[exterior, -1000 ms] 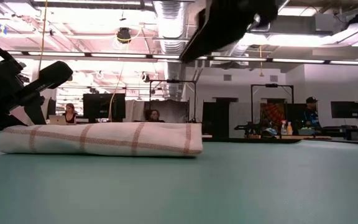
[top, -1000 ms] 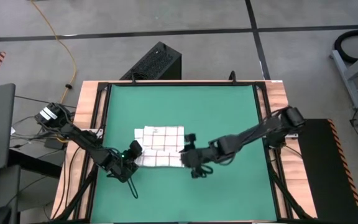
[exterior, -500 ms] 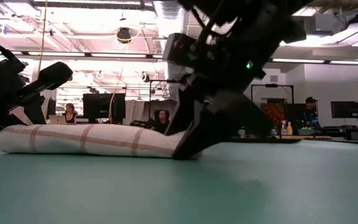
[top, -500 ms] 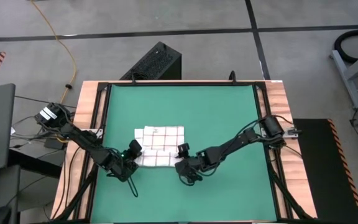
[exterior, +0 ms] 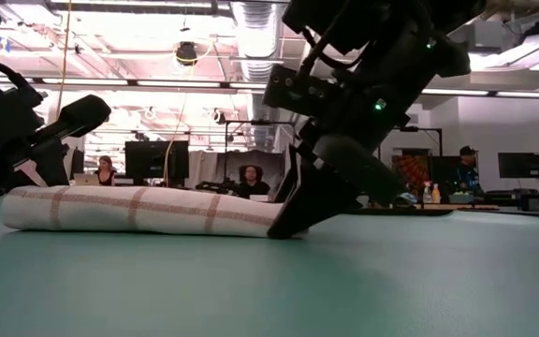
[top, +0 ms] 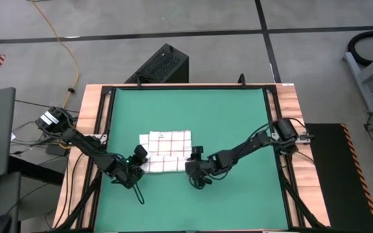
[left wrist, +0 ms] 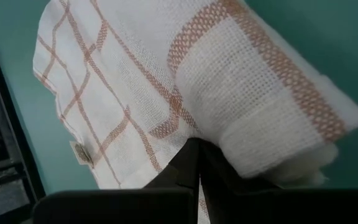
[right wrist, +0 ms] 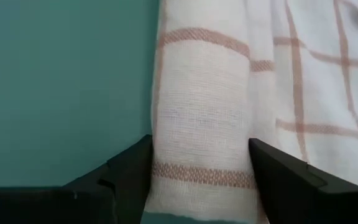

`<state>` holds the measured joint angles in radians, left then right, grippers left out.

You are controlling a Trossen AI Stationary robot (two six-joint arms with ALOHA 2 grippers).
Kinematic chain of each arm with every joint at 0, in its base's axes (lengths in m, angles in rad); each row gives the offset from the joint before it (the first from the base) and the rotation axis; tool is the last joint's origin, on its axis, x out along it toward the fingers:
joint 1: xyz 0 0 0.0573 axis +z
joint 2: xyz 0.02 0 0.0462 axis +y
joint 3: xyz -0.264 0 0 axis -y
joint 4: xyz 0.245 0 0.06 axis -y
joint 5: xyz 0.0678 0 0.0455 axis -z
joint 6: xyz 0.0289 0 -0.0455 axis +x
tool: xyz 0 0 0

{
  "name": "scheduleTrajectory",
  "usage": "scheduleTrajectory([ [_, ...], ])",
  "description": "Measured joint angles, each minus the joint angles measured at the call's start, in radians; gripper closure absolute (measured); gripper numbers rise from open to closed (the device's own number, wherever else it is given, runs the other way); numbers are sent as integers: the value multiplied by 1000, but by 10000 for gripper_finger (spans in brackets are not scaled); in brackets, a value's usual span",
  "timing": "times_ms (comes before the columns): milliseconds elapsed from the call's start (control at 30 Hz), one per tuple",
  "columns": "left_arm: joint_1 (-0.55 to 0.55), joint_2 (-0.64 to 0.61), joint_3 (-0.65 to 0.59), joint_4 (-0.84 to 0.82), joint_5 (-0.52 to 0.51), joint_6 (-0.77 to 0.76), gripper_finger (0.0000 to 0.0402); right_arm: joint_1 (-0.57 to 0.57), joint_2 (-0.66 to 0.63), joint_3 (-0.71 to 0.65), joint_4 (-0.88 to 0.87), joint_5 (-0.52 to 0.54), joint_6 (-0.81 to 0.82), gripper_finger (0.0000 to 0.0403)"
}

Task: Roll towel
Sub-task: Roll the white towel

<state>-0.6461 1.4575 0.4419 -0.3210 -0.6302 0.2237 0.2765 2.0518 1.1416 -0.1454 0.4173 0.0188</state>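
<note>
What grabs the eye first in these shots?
The half-rolled checked towel on the green mat, rolled part toward the front edge. The left gripper is shut at the roll's left end. The right gripper sits at the right end, fingers spread either side of the roll.

Both arms reach low toward the middle of the table. The left gripper point(top: 136, 164) comes in from the left side, its 2 fingers pressed together. The right gripper point(top: 193, 165) comes from the right, tilted down, its 2 fingers point(right wrist: 127, 168) spread wide apart.
</note>
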Motion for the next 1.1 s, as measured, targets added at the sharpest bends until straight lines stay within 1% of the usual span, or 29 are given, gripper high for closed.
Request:
scheduleTrajectory([
  [100, 0, 0, 0, -1, 1, 0, 401, -1, 31, 0, 23, 11, 34, 140],
  [200, 0, 0, 0, 0, 1, 0, 401, 2, 44, 0, 41, 23, 45, 172],
  [300, 0, 0, 0, 5, 1, 0, 401, 2, 47, 0, 50, 60, 85, 219],
  [367, 0, 0, 0, 18, 0, -1, 401, 2, 46, 0, 50, 83, 93, 258],
  [433, 0, 0, -1, 41, -2, -11, 401, 2, 46, 2, 42, 87, 105, 301],
  [500, 0, 0, -1, 65, -2, -22, 401, 2, 46, 15, 19, 60, 120, 339],
  [567, 0, 0, -1, 82, -2, -31, 401, 10, 46, 36, -15, 31, 144, 343],
  [700, -1, 0, -1, 117, 11, -42, 401, 29, 44, 109, -137, -63, 174, 343],
  [800, -2, 0, -1, 165, 61, -57, 401, 33, 40, 175, -261, -160, 216, 343],
  [933, -7, 2, -1, 261, 170, -79, 401, 20, 36, 257, -373, -344, 270, 343],
  [1033, -14, 2, -1, 319, 242, -83, 402, -15, 37, 306, -421, -520, 303, 343],
  [1100, -20, 2, -1, 341, 273, -94, 402, -42, 36, 323, -430, -599, 339, 343],
])
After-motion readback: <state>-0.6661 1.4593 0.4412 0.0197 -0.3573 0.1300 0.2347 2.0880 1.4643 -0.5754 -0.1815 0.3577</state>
